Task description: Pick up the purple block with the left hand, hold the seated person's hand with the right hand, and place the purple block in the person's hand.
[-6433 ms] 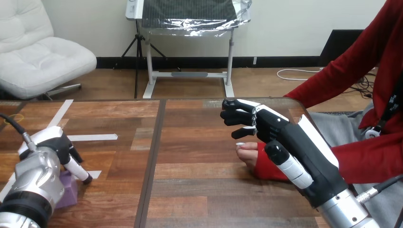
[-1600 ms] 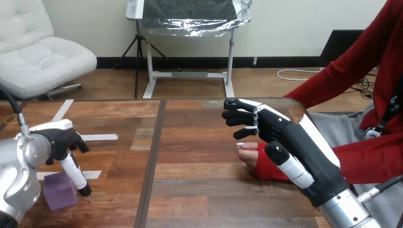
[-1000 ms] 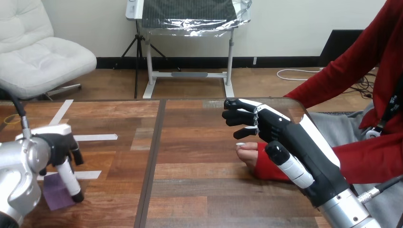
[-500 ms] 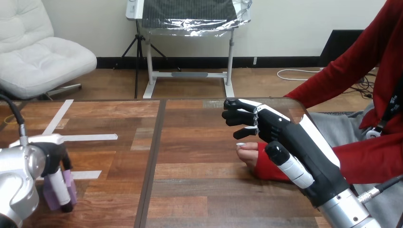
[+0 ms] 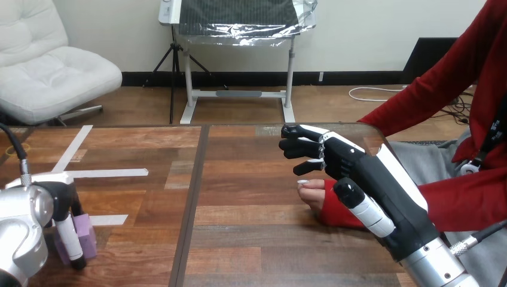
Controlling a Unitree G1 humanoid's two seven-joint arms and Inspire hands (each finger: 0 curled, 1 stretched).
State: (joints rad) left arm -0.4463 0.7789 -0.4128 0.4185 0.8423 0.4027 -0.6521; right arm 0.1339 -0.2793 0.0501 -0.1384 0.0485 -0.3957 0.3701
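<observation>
The purple block point(image 5: 87, 231) rests on the table at the lower left, partly hidden by my left hand point(image 5: 61, 200). That hand reaches down over it, with the thumb point(image 5: 70, 238) against the block's near side and the fingers behind it. My right hand point(image 5: 359, 170) hovers at the right with its fingers loosely bent and holding nothing. The person's hand point(image 5: 311, 192) lies on the table just under and beside it, its fingers in plain view. I cannot tell whether the two touch.
White tape strips point(image 5: 110, 173) lie on the left half of the wooden table point(image 5: 251, 239), one point(image 5: 107, 219) just right of the block. A dark seam point(image 5: 190, 203) runs down the middle. The person's red sleeve point(image 5: 472, 200) fills the right edge.
My left hand has swung left at the purple block and opened its thumb and fingers around it. The right hand and the person's hand have not moved.
</observation>
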